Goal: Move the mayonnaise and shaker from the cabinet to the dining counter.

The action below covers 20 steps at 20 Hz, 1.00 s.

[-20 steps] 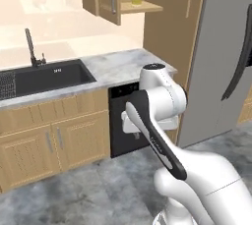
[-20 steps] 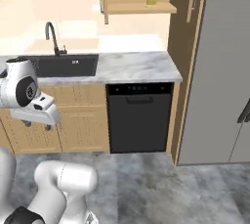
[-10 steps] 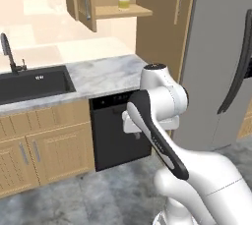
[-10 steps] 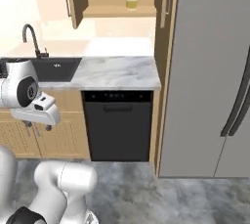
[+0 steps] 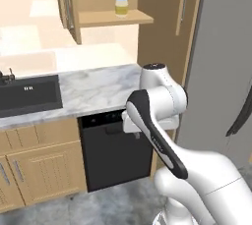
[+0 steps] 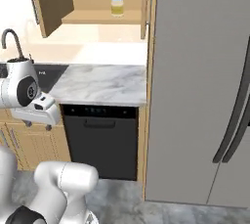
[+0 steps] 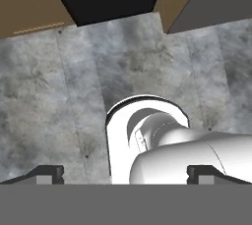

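Note:
The mayonnaise (image 5: 121, 6) (image 6: 116, 6), a pale-yellow jar with a blue lid, stands upright on the wooden shelf of the open cabinet (image 5: 106, 18) (image 6: 93, 17). The shaker and the dining counter are out of view. My gripper (image 6: 39, 126) (image 5: 139, 133) hangs folded close to the arm at dishwasher height, far below the shelf and pointing down. In the hand view the gripper (image 7: 125, 174) is open over the grey floor, its fingertips (image 7: 45, 173) wide apart with nothing held between them.
A black dishwasher (image 5: 115, 150) (image 6: 102, 140) sits under the marble counter (image 5: 96, 89) (image 6: 100, 85) with its black sink (image 5: 27, 96). A tall grey fridge (image 6: 200, 86) stands at the right. The cabinet's open door (image 5: 67, 3) juts out at the left.
The whole picture has shifted: the base has driven right and closer, so the sink slid left and the cabinet and fridge loom larger. The arm's pose and the open gripper are unchanged.

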{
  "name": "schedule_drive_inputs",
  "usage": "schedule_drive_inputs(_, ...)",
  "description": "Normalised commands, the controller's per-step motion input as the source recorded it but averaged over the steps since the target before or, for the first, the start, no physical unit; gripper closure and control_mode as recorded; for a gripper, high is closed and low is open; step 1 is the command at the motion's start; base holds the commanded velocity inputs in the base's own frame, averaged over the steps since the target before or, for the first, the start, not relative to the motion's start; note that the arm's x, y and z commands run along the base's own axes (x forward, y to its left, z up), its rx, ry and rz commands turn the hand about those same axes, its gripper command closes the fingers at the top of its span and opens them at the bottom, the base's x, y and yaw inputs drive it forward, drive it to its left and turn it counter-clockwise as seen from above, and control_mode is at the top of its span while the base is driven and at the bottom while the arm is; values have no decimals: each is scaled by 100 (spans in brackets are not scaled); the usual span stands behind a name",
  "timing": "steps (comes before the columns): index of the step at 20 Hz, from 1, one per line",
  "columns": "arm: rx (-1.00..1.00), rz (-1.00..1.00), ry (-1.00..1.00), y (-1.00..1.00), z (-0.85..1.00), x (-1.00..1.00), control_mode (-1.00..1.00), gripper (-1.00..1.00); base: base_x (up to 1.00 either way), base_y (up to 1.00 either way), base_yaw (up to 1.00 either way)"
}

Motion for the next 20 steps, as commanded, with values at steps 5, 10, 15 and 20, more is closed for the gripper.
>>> schedule_drive_inputs(5, 0, 0, 0, 0, 0, 0, 100, -100, 76, -48, 18)
schedule_drive_inputs(10, 0, 0, 0, 0, 0, 0, 100, -100, 84, -19, 9)
schedule_drive_inputs(15, 0, 0, 0, 0, 0, 0, 100, -100, 85, -1, 1)
schedule_drive_inputs(20, 0, 0, 0, 0, 0, 0, 100, -100, 90, 0, 0)
